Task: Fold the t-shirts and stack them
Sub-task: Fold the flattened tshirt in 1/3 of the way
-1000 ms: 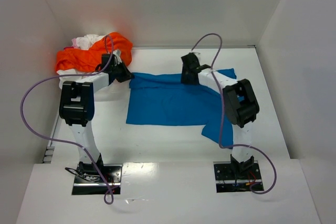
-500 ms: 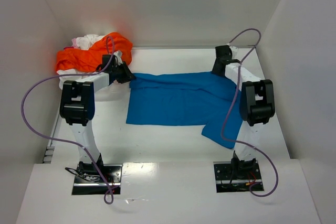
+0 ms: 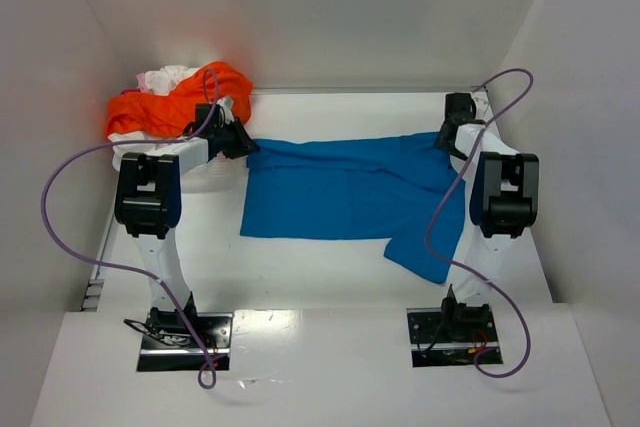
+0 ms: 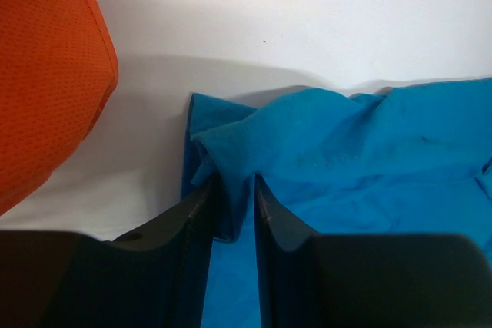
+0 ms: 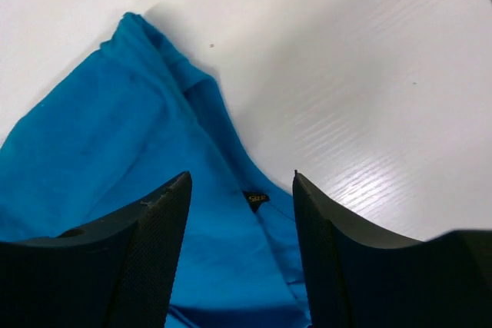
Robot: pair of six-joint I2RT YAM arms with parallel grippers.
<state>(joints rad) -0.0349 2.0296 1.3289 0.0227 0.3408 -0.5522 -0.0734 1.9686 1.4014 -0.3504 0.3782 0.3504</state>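
The bright blue t-shirt (image 3: 340, 197) lies spread across the table, with a flap hanging toward the near right. My left gripper (image 3: 243, 144) is at its far left corner. In the left wrist view its jaws (image 4: 233, 186) stand a little open, a raised fold of the blue t-shirt (image 4: 369, 151) still sitting between them. My right gripper (image 3: 447, 142) is at the shirt's far right corner, open, above the blue t-shirt (image 5: 115, 151) where a small black size label (image 5: 257, 199) shows. The orange t-shirt (image 3: 150, 112) (image 4: 46, 74) is heaped at the far left with a white/pinkish one (image 3: 165, 77) behind it.
White walls close in the table at the back (image 3: 300, 7), left and right. The heap of shirts sits just left of my left gripper. The right wall (image 3: 570, 147) is near the right arm. Purple cables (image 3: 60, 207) loop from both arms.
The right arm swung from the middle of the shirt's far edge to its far right corner, and its jaws widened. The left jaws opened slightly around the fold they were shut on.
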